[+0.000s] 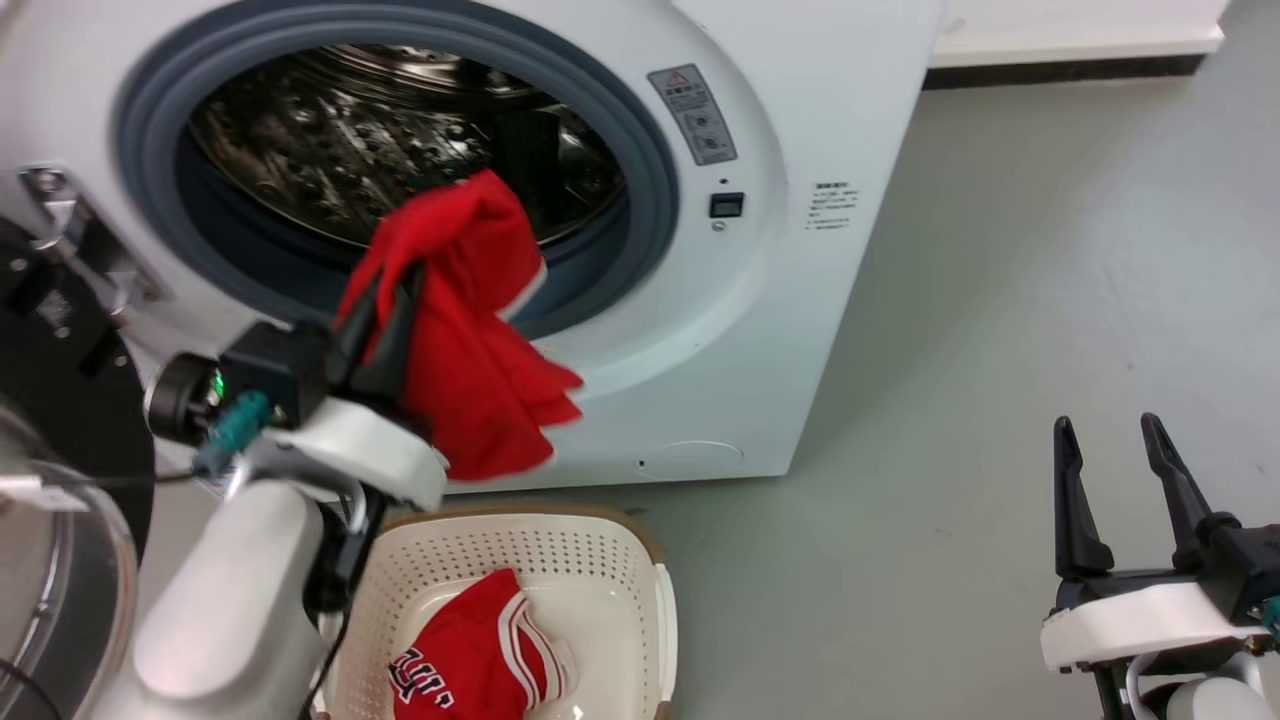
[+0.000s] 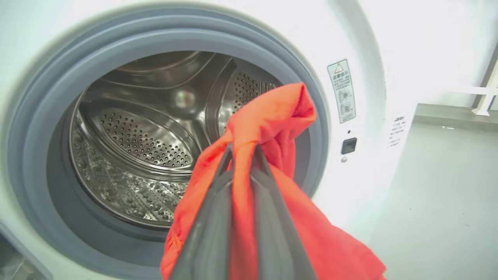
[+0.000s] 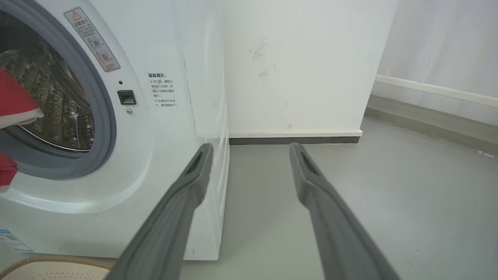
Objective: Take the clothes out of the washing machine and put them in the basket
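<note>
The left end effector (image 1: pixel 388 290) has its two dark fingers (image 2: pixel 212 217) pinched nearly together on a plain red garment (image 1: pixel 470 350), a fold of cloth squeezed between them. The garment bunches over the fingertips and hangs in loose folds below and to the right of them, clear of the steel drum (image 2: pixel 140 140) ahead. It looks light and limp, so it will sag and swing. A pinch on a thick bunched fold, as here, seems safer than one on a thin edge that could slip out.

Directly beneath this end effector sits the cream basket (image 1: pixel 450 560). In it lies a striped red garment (image 1: pixel 470 660), crumpled on the bottom. The hanging tail of the held garment is just above the basket's rear rim.

The washing machine (image 1: pixel 760 300) stands behind, its grey porthole seal (image 2: pixel 35 128) open. No other clothing is visible in the drum.

The right end effector (image 1: pixel 1106 425) hovers over the grey floor (image 1: pixel 1000 300), well apart from the basket. Its fingers (image 3: pixel 186 186) are spread wide and hold nothing.
</note>
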